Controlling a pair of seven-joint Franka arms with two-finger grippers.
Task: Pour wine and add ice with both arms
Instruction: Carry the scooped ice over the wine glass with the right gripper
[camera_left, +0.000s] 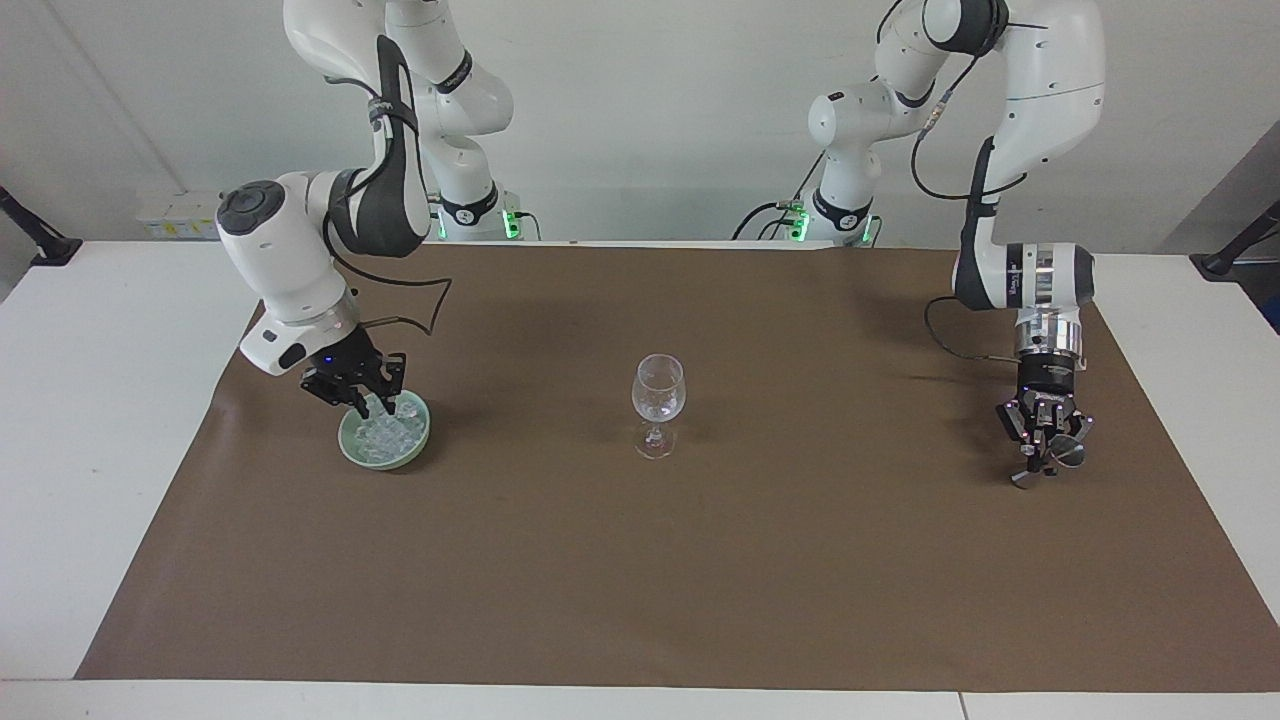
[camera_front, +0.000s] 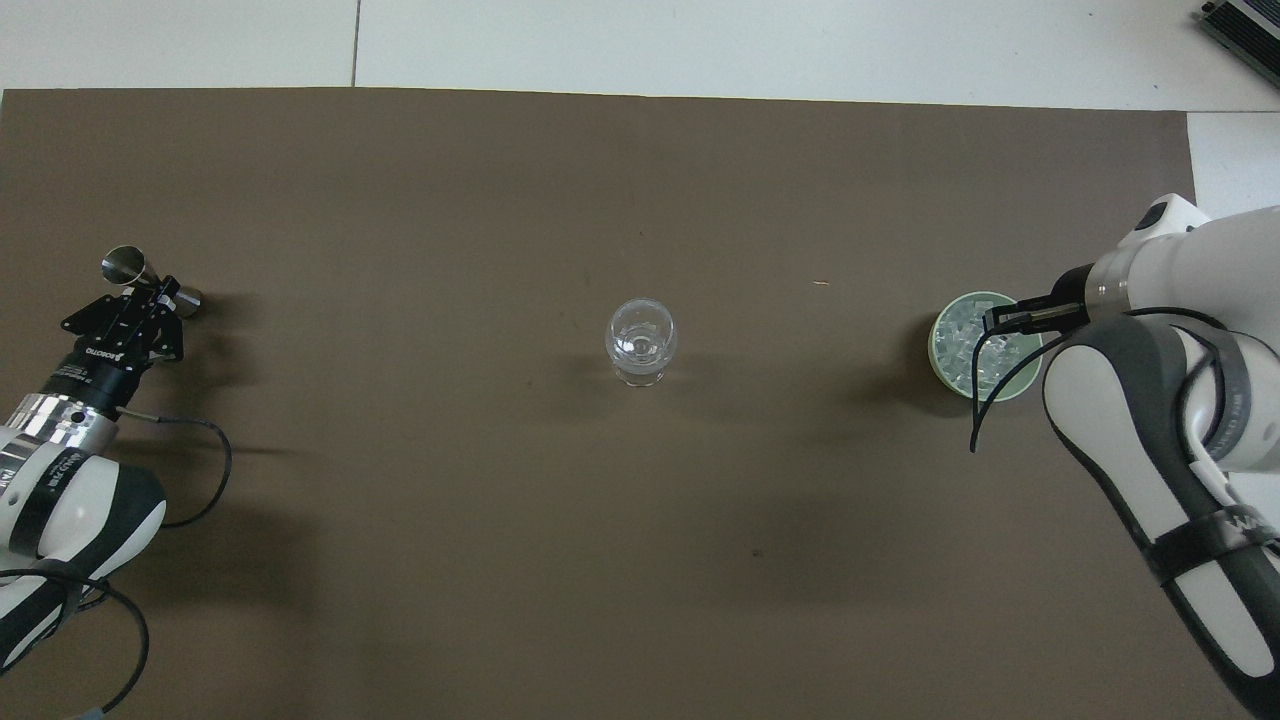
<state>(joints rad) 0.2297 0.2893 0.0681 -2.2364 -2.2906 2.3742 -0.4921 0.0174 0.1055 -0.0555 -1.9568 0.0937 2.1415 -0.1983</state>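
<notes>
– Toward the right arm's end of the desk (camera_left: 100, 400), what is that green bowl (camera_left: 350, 452) for?

– It holds the ice (camera_left: 390, 432), a glittering heap of clear chunks. The bowl sits on the brown mat (camera_left: 640, 580), within easy reach of the right arm (camera_left: 300, 270). The right arm's jaws hang clenched just over the bowl's rim, tilted in toward the heap.

– Are they holding a chunk?

– Something whitish shows at the tips, but I cannot tell whether it is pinched there or just part of the heap below. A tight pinch is what a small, slippery piece would need.

– And the stemmed glass (camera_left: 658, 392)?

– It stands upright at the middle of the mat, well apart from both arms, so either can come to it. I'd judge that is why it is central. No wine shows in it, and whether any ice lies in the bowl of the glass I cannot say.

– What about the left arm (camera_left: 1020, 275)?

– It points nearly sideways at its own end of the mat, and the left arm's jaws are grasping a metal jigger (camera_left: 1068, 453) around its narrow waist. The jigger is canted, one cup higher than the other, low over the mat. I cannot tell whether it touches.

– Why hold it at the waist?

– That leaves both cups free for tipping over the glass, I'd guess. No bottle is in sight, and what the jigger carries is hidden.
</notes>
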